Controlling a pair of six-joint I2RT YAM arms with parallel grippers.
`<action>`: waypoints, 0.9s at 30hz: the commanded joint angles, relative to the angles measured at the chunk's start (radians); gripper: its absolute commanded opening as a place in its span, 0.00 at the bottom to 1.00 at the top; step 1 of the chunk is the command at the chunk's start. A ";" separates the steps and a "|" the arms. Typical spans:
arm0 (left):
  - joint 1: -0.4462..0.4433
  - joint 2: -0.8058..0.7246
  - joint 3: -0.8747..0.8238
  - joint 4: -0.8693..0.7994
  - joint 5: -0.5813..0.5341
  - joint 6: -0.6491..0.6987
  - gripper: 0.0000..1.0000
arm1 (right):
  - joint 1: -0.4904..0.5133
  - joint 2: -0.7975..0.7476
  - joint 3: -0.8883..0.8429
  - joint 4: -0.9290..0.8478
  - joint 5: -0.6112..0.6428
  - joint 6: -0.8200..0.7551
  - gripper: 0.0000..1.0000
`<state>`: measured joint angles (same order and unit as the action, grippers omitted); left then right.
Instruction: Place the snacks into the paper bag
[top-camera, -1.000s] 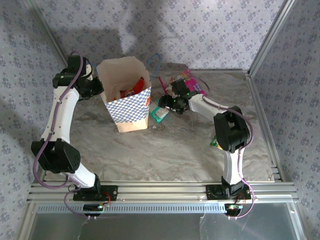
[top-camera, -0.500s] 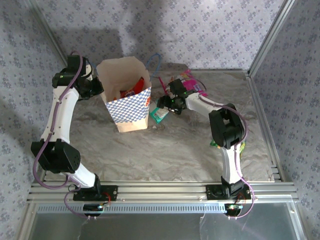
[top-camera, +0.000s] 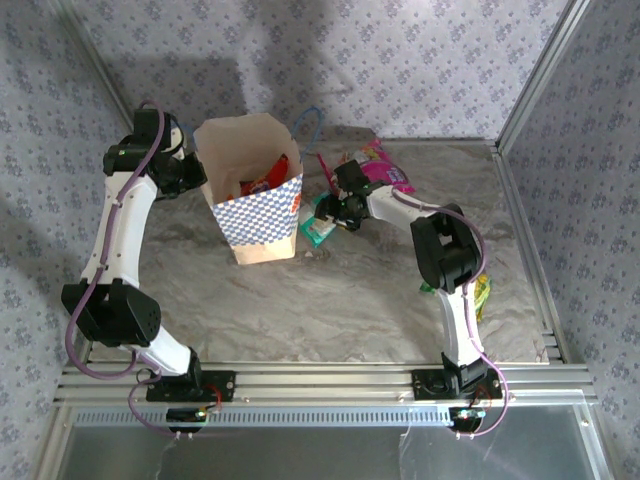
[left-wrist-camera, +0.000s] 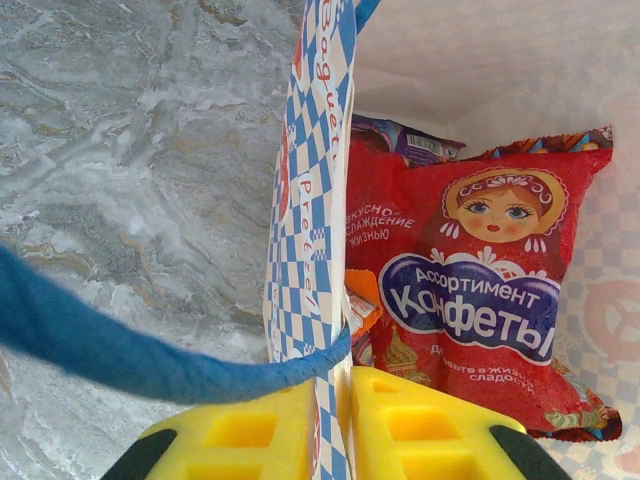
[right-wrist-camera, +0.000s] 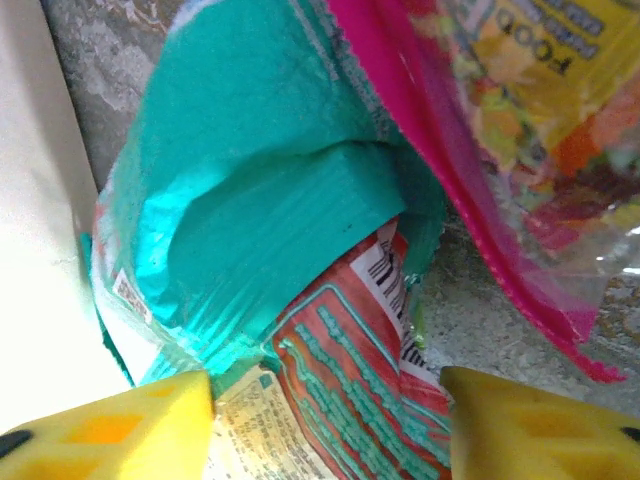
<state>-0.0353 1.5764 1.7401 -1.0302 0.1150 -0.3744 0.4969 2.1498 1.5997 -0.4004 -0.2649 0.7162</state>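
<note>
Three packets at least sit in the paper bag (top-camera: 250, 238): a big red packet (left-wrist-camera: 470, 280) with a blue label on top, with a purple corner (left-wrist-camera: 405, 138) and an orange corner (left-wrist-camera: 358, 310) peeking out beside it (the rest is covered). The left gripper (left-wrist-camera: 332, 405) pinches the bag's wall between closed pads. The right gripper (right-wrist-camera: 330, 420) has its jaws apart astride a teal packet (right-wrist-camera: 250, 200) lying on the table (top-camera: 350, 300) just beside the bag; whether the pads touch it is unclear.

Paper bag (top-camera: 262, 225): tan, blue-white check; cord handle (left-wrist-camera: 120, 350) blue. Red packet (left-wrist-camera: 470, 290): blue label, doll-face print. Teal packet (right-wrist-camera: 250, 200), magenta packet (right-wrist-camera: 420, 130). Table (top-camera: 350, 300) grey marbled, walls (top-camera: 400, 60) lilac floral.
</note>
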 joint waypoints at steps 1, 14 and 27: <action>-0.003 -0.007 0.023 -0.028 -0.007 0.013 0.17 | 0.005 0.027 0.032 -0.030 -0.009 0.008 0.52; -0.005 -0.014 0.002 -0.018 0.001 0.006 0.17 | 0.023 0.010 0.079 -0.118 0.020 -0.045 0.17; -0.002 -0.017 0.016 -0.024 0.000 0.009 0.18 | 0.031 -0.084 0.065 -0.169 0.076 -0.080 0.00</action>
<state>-0.0353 1.5764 1.7401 -1.0298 0.1154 -0.3744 0.5201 2.1319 1.6615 -0.5026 -0.2298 0.6605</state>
